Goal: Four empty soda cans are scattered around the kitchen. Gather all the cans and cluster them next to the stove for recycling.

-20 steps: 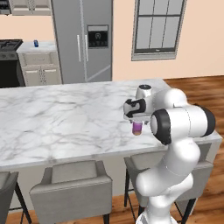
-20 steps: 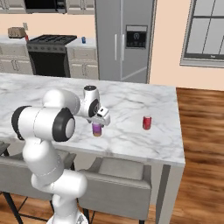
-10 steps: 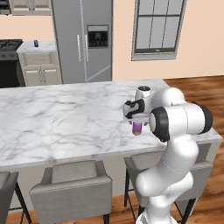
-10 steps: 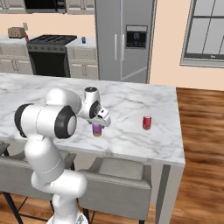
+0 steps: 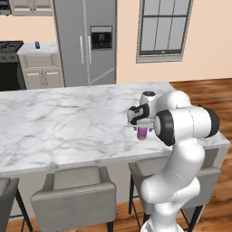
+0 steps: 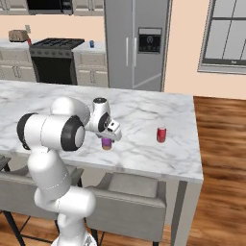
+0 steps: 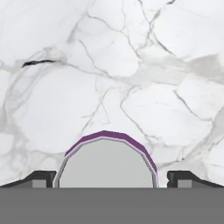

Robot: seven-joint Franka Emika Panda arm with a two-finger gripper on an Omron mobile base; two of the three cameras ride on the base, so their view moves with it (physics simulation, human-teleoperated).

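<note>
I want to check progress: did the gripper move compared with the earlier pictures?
Yes, slightly: the gripper has sunk lower over the purple can on the marble island.

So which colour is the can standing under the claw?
Purple, with a silvery top: the can shows best in the hand view.

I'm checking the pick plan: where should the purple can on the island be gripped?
Grip the purple can across its round side wall, coming straight down from above: it stands upright on the marble island, and the open gripper already brackets it, one finger on each side.
</note>
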